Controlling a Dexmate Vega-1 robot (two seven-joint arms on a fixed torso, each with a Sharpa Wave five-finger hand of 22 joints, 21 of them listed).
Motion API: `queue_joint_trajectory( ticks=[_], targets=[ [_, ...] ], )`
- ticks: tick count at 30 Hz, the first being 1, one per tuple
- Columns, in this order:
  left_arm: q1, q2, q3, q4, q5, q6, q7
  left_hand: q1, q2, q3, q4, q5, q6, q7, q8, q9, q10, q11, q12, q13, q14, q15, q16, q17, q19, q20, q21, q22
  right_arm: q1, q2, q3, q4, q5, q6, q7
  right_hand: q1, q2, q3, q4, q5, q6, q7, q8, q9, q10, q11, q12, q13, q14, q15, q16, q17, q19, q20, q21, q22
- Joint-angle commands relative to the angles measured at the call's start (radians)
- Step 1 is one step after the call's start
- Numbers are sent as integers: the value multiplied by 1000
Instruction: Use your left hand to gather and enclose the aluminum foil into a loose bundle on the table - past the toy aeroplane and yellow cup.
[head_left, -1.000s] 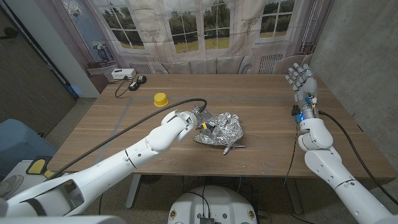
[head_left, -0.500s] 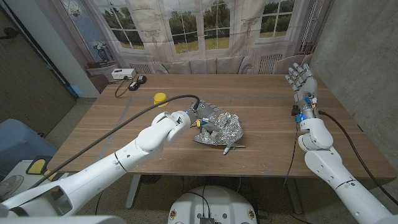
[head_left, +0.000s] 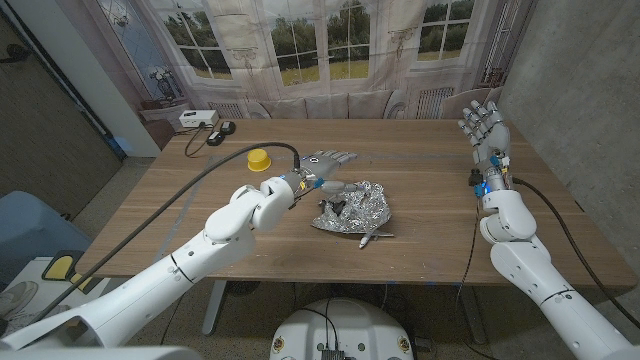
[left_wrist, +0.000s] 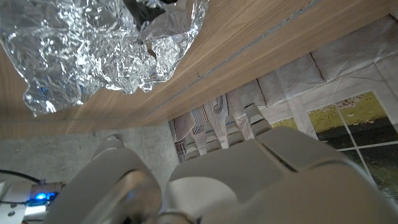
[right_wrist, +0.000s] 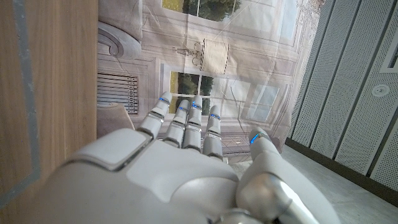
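1. The shiny, crinkled silver aluminum foil (head_left: 355, 208) lies on the brown wooden counter (head_left: 430, 190), near the middle. It looks partly scrunched, with a flat edge poking out at the front.
2. The left robot hand (head_left: 322, 164) is above the counter, just past the far side of the foil. Its fingers are stretched out straight and it holds nothing. In the head view it does not seem to touch the foil.
3. The foil looks like a loose heap, but the hand is not wrapped around it. So the gathering seems partly done, and the closing-in part is likely left to do.
4. The small round yellow cup (head_left: 259, 159) sits on the counter, to the left of the hand.
5. The right robot hand (head_left: 484, 127) is held up at the far right with fingers apart, holding nothing.
6. No words or labels can be read anywhere.
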Motion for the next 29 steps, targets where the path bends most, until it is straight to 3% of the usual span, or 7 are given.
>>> queue_joint_trajectory(
  ticks=[1,6,22,29],
  targets=[
    [70,-19,-126,63,-468,-140,196,-1,16,5,7,-5,15,0,5,-1,-5,-4,-1,-7,-13,13,5,-1,-20,1,-14,4,-12,-8,-3,-16,-9,-6,-2,1,-4,2,2,6,9,1,-3,3,8,-6,-5,3,6,-2,-2,1,8,-6,5,5],
    [75,-19,-142,100,-617,-228,226,-5,27,5,10,-12,22,-2,3,-3,-11,-6,-1,-21,-31,22,3,-6,-36,1,-32,4,-15,-9,-7,-19,-9,-9,1,2,-5,2,1,6,9,0,-4,3,10,-7,-6,3,7,-3,-2,1,9,-8,5,5],
    [67,-31,-159,165,-977,-380,198,-28,44,-3,22,-24,-16,-5,-13,-6,-72,-6,-14,-62,-97,36,-1,-14,-87,1,-86,4,-45,-12,-4,-23,2,-4,13,1,-9,2,-1,6,10,-1,-5,3,13,-12,-7,3,7,-11,-3,1,10,-9,5,5],
    [81,-69,-187,201,-1163,-438,187,-45,65,-6,34,-27,-43,-2,-17,-7,-110,-6,-16,-85,-141,31,-4,-16,-123,-2,-118,5,11,2,-31,33,14,5,58,1,-9,2,-1,6,11,-1,-5,3,13,-14,-8,3,7,-12,-3,1,10,-9,5,5]
  ],
)
